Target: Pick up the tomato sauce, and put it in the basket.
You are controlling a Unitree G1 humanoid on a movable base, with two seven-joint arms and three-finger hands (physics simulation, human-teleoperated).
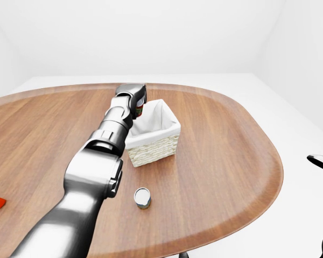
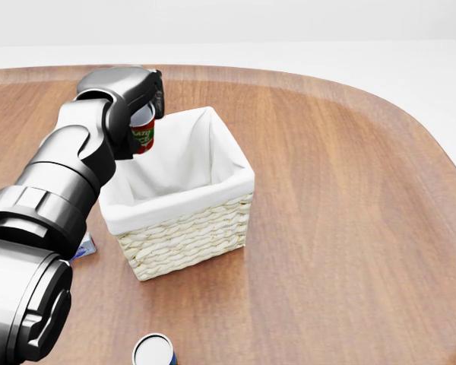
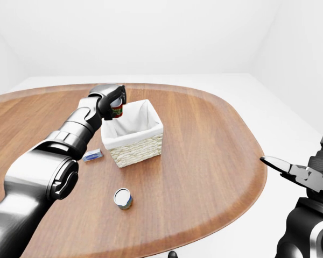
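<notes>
The left hand (image 2: 140,103) is clenched round the tomato sauce (image 2: 142,135) can, upright and hanging over the top-left corner of the basket (image 2: 178,220) (mid-table (image 2: 349,228)), so the lined opening lies just below and rightward, the right hand (image 3: 312,174) far off.

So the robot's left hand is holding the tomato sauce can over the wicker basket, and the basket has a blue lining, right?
Not quite: the lining is white, as the head view shows. The left hand does hold the tomato sauce can over the wicker basket.
</notes>
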